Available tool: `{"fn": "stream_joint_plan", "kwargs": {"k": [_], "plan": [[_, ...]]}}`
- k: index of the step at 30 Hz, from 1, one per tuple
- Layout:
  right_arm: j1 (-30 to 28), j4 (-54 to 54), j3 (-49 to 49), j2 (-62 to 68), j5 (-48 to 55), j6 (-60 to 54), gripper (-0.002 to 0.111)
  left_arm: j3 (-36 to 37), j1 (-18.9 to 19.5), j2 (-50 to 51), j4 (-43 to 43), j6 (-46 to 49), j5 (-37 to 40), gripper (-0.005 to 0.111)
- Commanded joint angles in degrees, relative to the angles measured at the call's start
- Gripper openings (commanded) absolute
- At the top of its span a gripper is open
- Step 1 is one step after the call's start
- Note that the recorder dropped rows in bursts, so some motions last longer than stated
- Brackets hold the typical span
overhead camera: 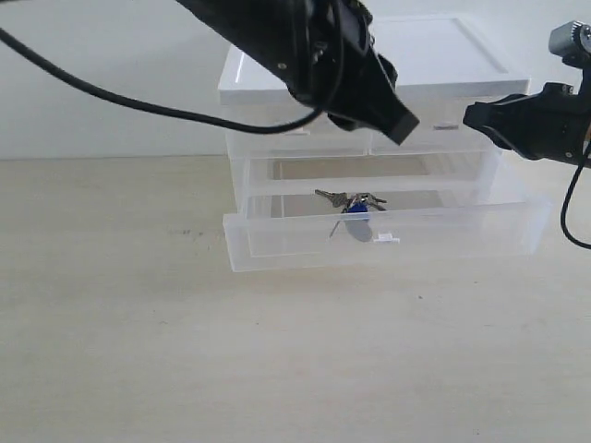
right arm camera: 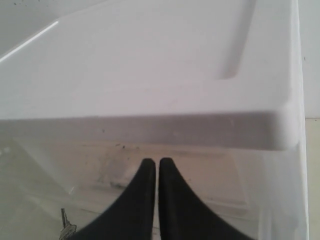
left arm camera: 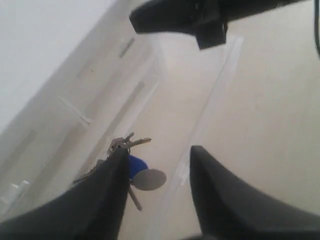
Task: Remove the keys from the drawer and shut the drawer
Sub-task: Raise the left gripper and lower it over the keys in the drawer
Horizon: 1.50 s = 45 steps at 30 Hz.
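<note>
You have the drawer [overhead camera: 388, 238] pulled well out of the storage unit [overhead camera: 462, 55] that stands on the desk [overhead camera: 185, 351]; so the drawer is already open. The keys [overhead camera: 352, 209] lie on the drawer floor, near the front wall and about the middle of its width; nothing holds them.

Your left hand [left arm camera: 159, 150] hangs above the open drawer, released, its two fingers spread apart with nothing between them; in its wrist view the keys show just beside one finger, but I judge it is above them and not touching. Your right hand [right arm camera: 156, 161] is clenched on nothing, close to the upper right part of the unit.

What is left, in my judgement, is the larger part: to go down, grasp the keys, lift them out, and then push the drawer closed.
</note>
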Motion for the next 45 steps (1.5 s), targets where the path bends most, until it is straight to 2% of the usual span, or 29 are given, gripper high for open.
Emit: {"fn": "stream_joint_plan", "kwargs": {"k": [1,3,8,11,16,19,26,38,41,45], "plan": [[-0.2,-0.7,-0.4,-0.2,-1.1,0.5,0.000,-3.5,0.2,6.2,5.2,-1.8,0.0,0.062],[-0.2,-0.7,-0.4,-0.2,-1.1,0.5,0.000,-4.1,0.2,8.0,9.4,-4.7,-1.8,0.074],[-0.2,-0.7,-0.4,-0.2,-1.4,0.5,0.000,-4.2,0.3,11.4,19.7,-15.9,-4.7,0.070],[-0.2,-0.6,-0.4,-0.2,-1.7,0.5,0.000,-4.2,1.1,12.3,17.5,-16.2,-4.7,0.069],[-0.2,-0.6,-0.4,-0.2,-2.3,0.5,0.000,-4.2,3.8,12.4,9.0,-18.3,-6.5,0.069],[-0.2,-0.7,-0.4,-0.2,-2.3,0.5,0.000,-4.2,4.7,12.8,8.8,-18.3,-6.5,0.069],[-0.2,-0.8,-0.4,-0.2,-2.3,0.5,0.000,-4.2,4.7,15.3,5.9,-16.5,-7.2,0.069],[-0.2,-0.8,-0.4,-0.2,-2.5,0.8,0.000,-4.2,4.7,19.0,5.7,-16.5,-10.0,0.069],[-0.2,-0.8,-0.4,-0.2,-2.5,0.8,0.000,-4.2,4.7,19.5,3.2,-11.9,-10.0,0.069],[-0.2,-0.8,-0.4,-0.2,-2.5,0.8,0.000,-4.2,4.7,20.5,1.7,-10.5,-10.0,0.068]]}}
